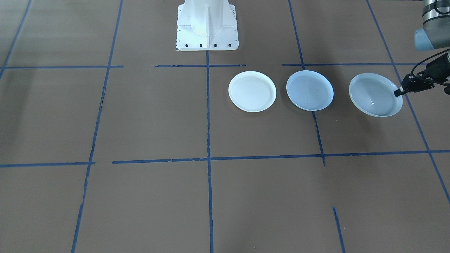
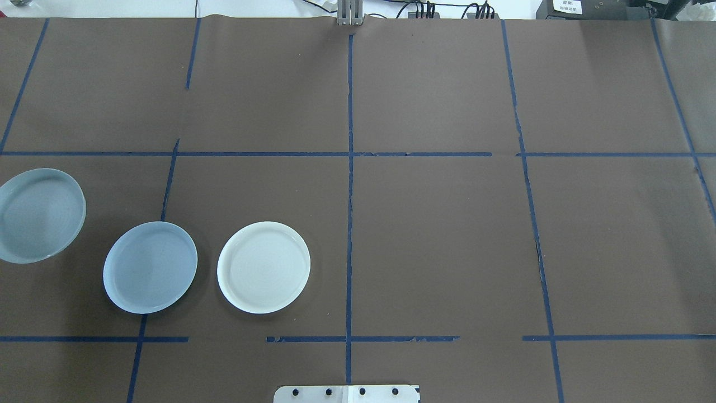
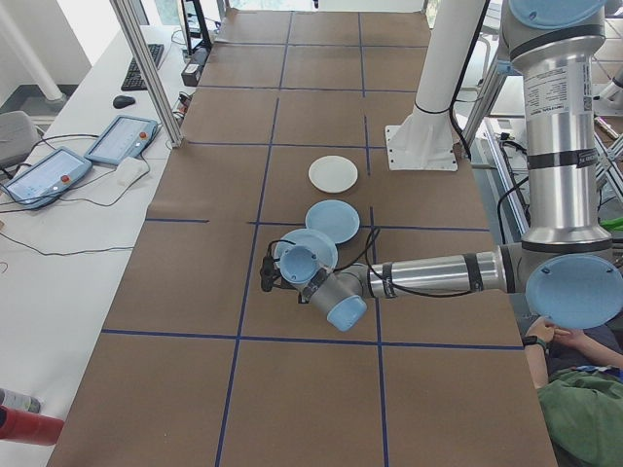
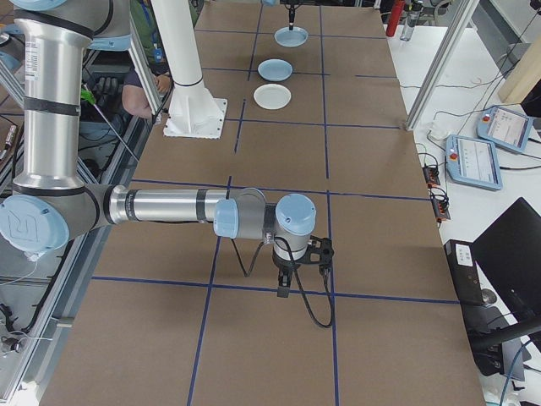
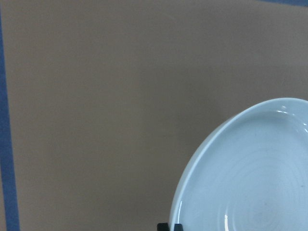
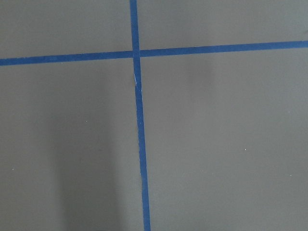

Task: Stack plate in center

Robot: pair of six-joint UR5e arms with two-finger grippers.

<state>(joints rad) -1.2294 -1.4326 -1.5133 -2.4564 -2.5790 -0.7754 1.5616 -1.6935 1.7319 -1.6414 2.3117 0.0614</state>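
Left gripper point(image 1: 398, 92) pinches the ringed plate point(image 1: 375, 95), tilted.
All plates empty; blue plate point(image 1: 309, 90) beyond, then white plate point(image 1: 252, 91). Right gripper point(image 4: 283, 292): empty.

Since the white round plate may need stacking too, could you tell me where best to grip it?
Pinch the upturned rim of the white round plate from above, one finger inside, one outside. It lies flat, offering no other hold. Probably come at the edge away from the pale blue plate.
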